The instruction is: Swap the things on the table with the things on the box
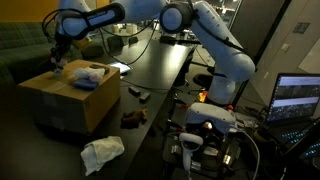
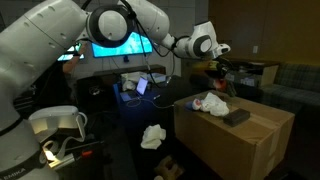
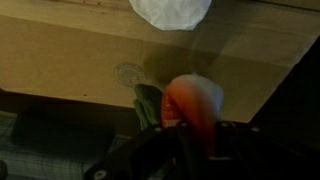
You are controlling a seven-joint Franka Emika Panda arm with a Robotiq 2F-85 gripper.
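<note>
The tan cardboard box (image 1: 70,105) (image 2: 240,150) stands on the long black table (image 1: 150,65). My gripper (image 1: 57,58) (image 2: 218,80) (image 3: 198,126) hovers over the box's far corner. It is shut on an orange-red toy (image 3: 192,100) with a green end (image 3: 150,100), held just above the box top (image 3: 60,60). A white crumpled item (image 1: 85,72) (image 2: 210,103) (image 3: 170,10) lies on the box. A dark flat item (image 2: 237,117) lies near it.
A white cloth (image 1: 100,152) (image 2: 152,135) lies on the table by the box. A small dark object (image 1: 137,92) sits at the table's near edge, with cables further back. A lit screen (image 1: 295,97) glows at one side, and a sofa (image 1: 20,50) stands behind the box.
</note>
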